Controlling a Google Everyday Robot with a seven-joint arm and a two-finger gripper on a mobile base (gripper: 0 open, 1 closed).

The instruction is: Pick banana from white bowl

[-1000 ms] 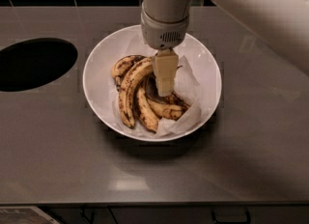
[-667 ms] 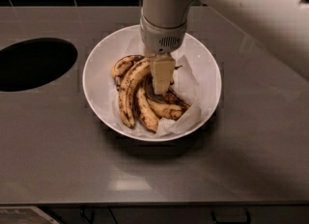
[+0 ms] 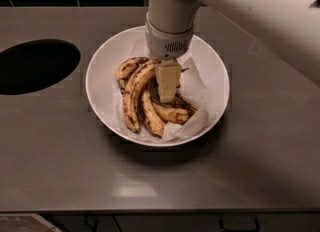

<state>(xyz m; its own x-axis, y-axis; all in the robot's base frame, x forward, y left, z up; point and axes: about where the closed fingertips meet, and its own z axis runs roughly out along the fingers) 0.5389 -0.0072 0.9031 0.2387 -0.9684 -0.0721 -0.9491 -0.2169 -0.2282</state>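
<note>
The white bowl sits in the middle of the grey counter, lined with crumpled white paper. Several overripe speckled bananas lie in it. The longest, fattest banana curves from the bowl's centre top down to its left front. My gripper comes straight down from above into the bowl, its cream-coloured finger just right of that banana's upper end and over the shorter, darker bananas. The finger hides the banana parts beneath it.
A large dark oval shape lies on the counter to the left of the bowl. A dark tiled wall runs along the back. The counter's front edge lies near the bottom, with drawers below.
The gripper has shifted slightly left and lowered a little into the bowl. The bananas and bowl have not moved.
</note>
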